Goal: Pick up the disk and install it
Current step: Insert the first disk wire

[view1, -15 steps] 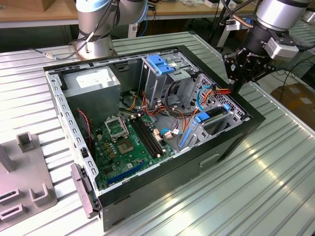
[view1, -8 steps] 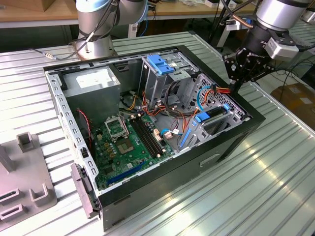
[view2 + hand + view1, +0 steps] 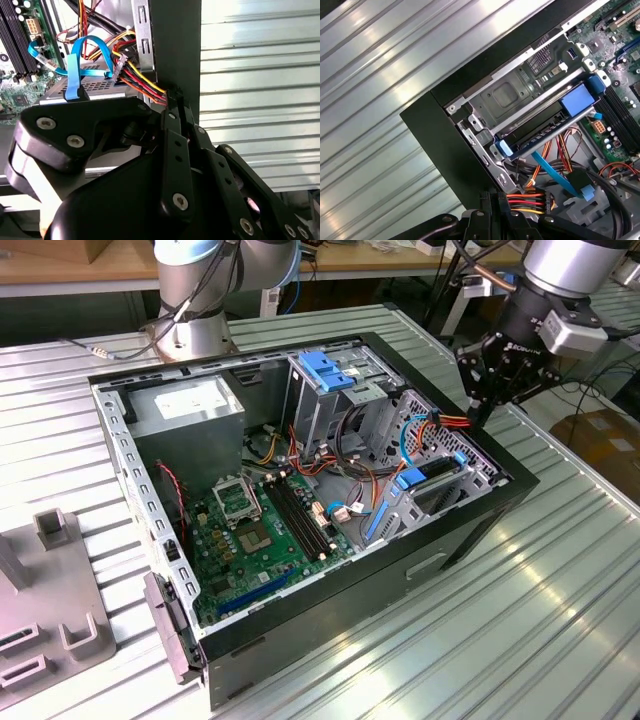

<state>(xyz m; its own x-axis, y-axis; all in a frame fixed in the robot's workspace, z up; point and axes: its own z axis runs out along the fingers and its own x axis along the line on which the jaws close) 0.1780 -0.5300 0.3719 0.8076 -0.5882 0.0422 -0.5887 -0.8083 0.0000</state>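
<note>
The disk (image 3: pixel 436 473) lies flat in the lower bay at the case's corner on the exterior view's right, with blue rails along its edges. In the first wrist view the disk (image 3: pixel 540 131) is a dark slab inside the metal bay behind a blue tab. My gripper (image 3: pixel 480 412) hangs just above the case's rim on that side, a little behind the bay. In both wrist views its fingers stand together, the gripper (image 3: pixel 175 100) tip against a red, yellow and orange wire bundle (image 3: pixel 142 82). Whether the gripper (image 3: pixel 495 200) clamps those wires I cannot tell.
The open black computer case (image 3: pixel 470 530) lies on a ribbed metal table (image 3: pixel 540 630). Inside are a green motherboard (image 3: pixel 265 525), a grey power-supply box (image 3: pixel 190 410) and a tall drive cage with a blue handle (image 3: pixel 325 370). A grey fixture (image 3: pixel 60 625) stands at the exterior view's left.
</note>
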